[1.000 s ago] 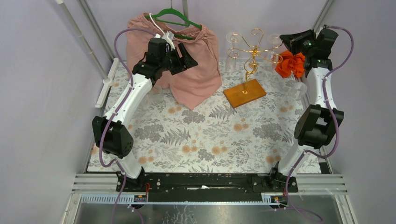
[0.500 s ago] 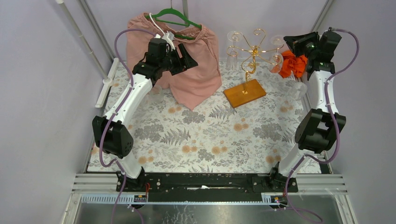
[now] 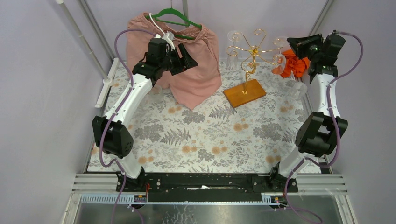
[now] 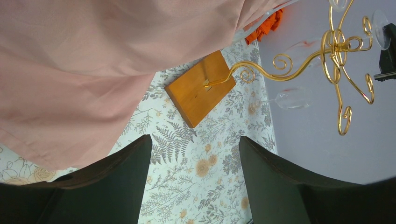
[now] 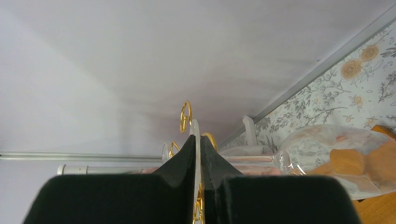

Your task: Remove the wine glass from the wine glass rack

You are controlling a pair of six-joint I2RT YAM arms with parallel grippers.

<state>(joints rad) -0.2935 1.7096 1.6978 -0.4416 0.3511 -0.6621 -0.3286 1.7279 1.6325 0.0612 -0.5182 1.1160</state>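
Note:
The wine glass rack (image 3: 252, 50) is gold wire on an orange-brown wooden base (image 3: 244, 93) at the back middle. My right gripper (image 3: 293, 43) is shut on the flat foot of a clear wine glass (image 3: 279, 65), at the rack's right side. In the right wrist view the foot (image 5: 195, 127) shows edge-on between my pads (image 5: 187, 154), and the bowl (image 5: 327, 149) lies to the right. A second wine glass (image 3: 231, 55) hangs on the rack's left arm. My left gripper (image 3: 189, 55) is open and empty by the pink garment; its view shows the rack (image 4: 336, 46) and base (image 4: 200, 87).
A pink garment (image 3: 191, 74) hangs on a green hanger (image 3: 173, 18) at the back left. An orange cloth (image 3: 295, 66) lies at the back right, with another clear glass (image 3: 297, 90) on the table near the right arm. A white rail (image 3: 106, 83) runs along the left edge.
My right gripper has moved right and slightly to the front with the wine glass in it, drawing the glass outward from the rack's right arm. The left arm has not moved.

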